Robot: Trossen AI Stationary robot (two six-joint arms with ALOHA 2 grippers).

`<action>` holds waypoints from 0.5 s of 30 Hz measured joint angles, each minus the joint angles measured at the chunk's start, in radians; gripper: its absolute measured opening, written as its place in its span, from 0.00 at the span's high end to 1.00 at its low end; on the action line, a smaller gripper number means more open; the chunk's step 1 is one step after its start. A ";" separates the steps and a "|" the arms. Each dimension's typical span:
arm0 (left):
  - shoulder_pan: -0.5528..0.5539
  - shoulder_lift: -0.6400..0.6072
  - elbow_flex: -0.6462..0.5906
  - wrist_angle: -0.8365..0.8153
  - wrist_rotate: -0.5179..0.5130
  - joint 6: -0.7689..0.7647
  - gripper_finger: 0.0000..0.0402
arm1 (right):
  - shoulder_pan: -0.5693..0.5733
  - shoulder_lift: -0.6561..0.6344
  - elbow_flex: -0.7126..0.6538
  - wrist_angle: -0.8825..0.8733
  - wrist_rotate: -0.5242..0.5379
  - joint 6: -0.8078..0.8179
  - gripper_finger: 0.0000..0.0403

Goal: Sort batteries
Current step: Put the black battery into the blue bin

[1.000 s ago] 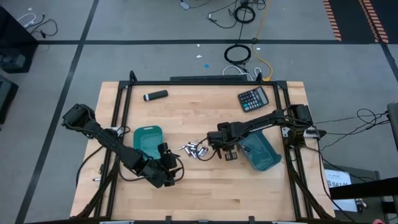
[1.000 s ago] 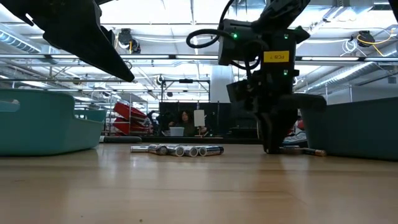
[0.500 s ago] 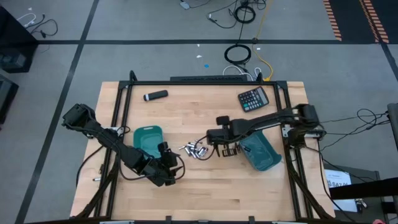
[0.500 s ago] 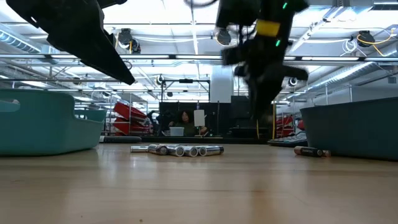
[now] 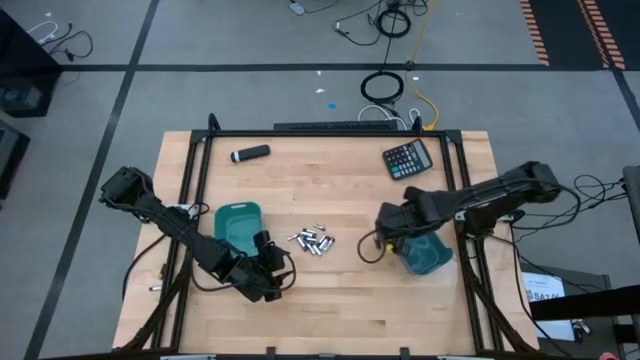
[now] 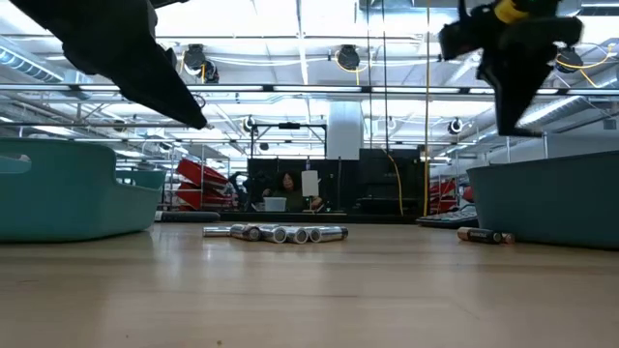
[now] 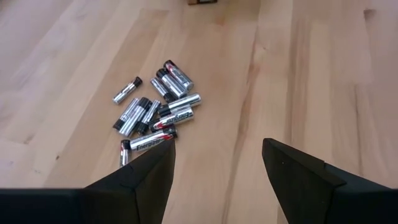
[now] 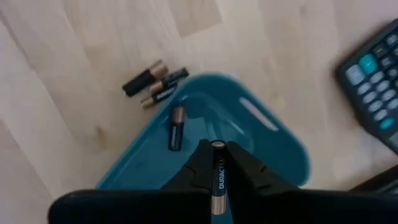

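Since the earlier frames, the right arm has swung away from the battery pile toward the desk's right edge and risen; its end effector [image 5: 396, 238] now hangs over the right teal bin [image 5: 432, 258]. In its wrist view the two fingers are clenched on a black-and-copper battery [image 8: 217, 176], which lies lengthwise between them with its tip toward the bin's interior. Directly beyond that tip, the bin already holds one similar battery [image 8: 176, 127]. The coming release turns on this: the gripped cell sits above the bin's floor, inside its rim, so it should fall in rather than onto the wood. Just outside the bin's rim, three more dark batteries [image 8: 154, 85] lie side by side on the desk, nearer to this arm than to the other.

Farther out, toward the middle of the desk, the silvery batteries [image 5: 311, 241] lie in a loose cluster, their long axes mixed. The left end effector [image 7: 214, 163] waits near the desk's front edge with its fingers apart and nothing between them, pointed at that cluster, beside the left teal bin [image 5: 238, 226].
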 joint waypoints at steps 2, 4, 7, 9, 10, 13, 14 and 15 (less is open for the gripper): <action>0.000 0.000 0.000 0.011 0.000 0.000 0.37 | 0.010 -0.008 -0.040 0.036 0.000 0.008 0.93; 0.000 0.000 0.000 0.013 0.000 0.000 0.37 | 0.021 -0.008 -0.072 0.063 0.001 0.007 0.87; 0.000 0.000 0.000 0.014 0.000 -0.001 0.37 | 0.031 -0.008 -0.102 0.069 -0.015 0.007 0.73; 0.000 0.000 0.000 0.013 0.001 -0.002 0.37 | 0.031 -0.008 -0.099 0.055 -0.040 0.004 0.63; 0.000 0.000 0.000 0.013 0.003 -0.002 0.37 | 0.031 -0.008 -0.087 0.041 -0.048 -0.004 0.59; 0.002 0.000 0.000 0.017 0.004 -0.002 0.37 | 0.040 -0.008 -0.025 0.042 -0.041 -0.055 0.48; 0.003 0.000 0.000 0.023 0.004 -0.002 0.37 | 0.045 -0.007 -0.004 0.055 -0.036 -0.083 0.45; 0.003 0.000 0.000 0.028 0.005 -0.002 0.37 | 0.051 -0.002 0.018 0.074 -0.030 -0.115 0.43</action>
